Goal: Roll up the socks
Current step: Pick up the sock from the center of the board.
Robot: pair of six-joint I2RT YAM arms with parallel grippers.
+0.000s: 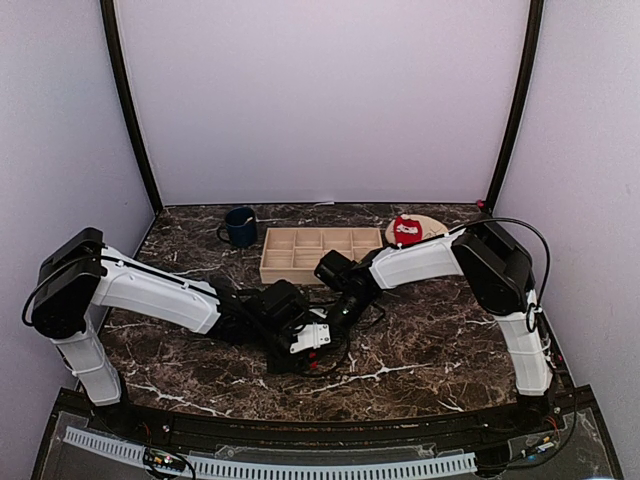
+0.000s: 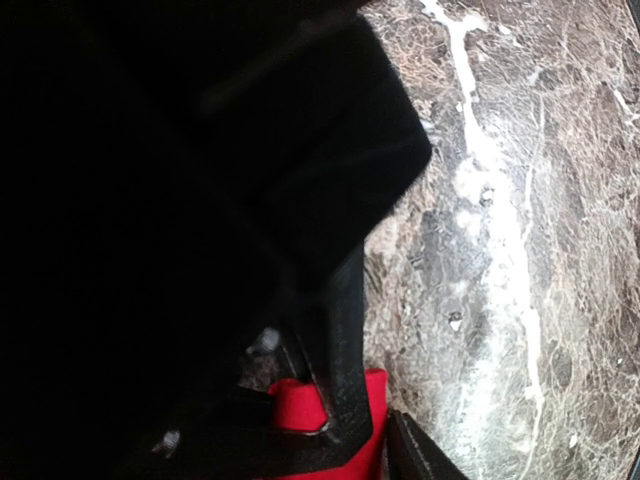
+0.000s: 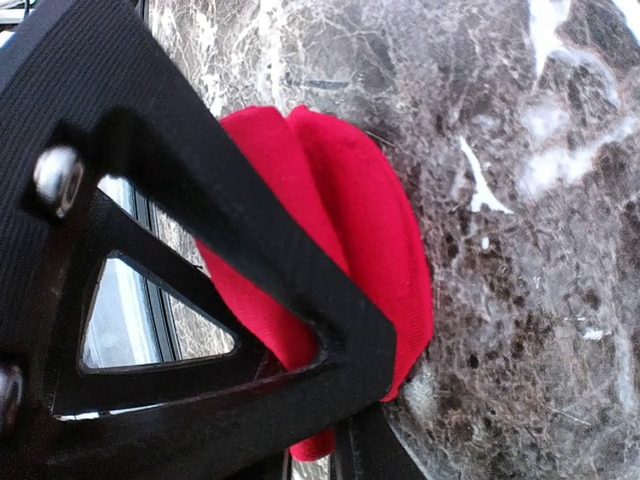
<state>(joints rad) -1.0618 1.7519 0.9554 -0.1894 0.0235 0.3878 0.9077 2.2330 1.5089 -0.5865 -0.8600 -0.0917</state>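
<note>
One red sock lies folded on the marble table, between both grippers. My right gripper is shut on its folded edge. My left gripper is part open at red fabric of the same sock. In the top view both grippers meet mid-table, the left gripper just near of the right gripper, and they hide almost all of this sock. The second red sock, with a white print, lies bunched on the round tan plate at the back right.
A wooden compartment tray stands at the back middle, just beyond the grippers. A dark blue mug stands to its left. Cables run on the table near the right gripper. Purple walls close in three sides.
</note>
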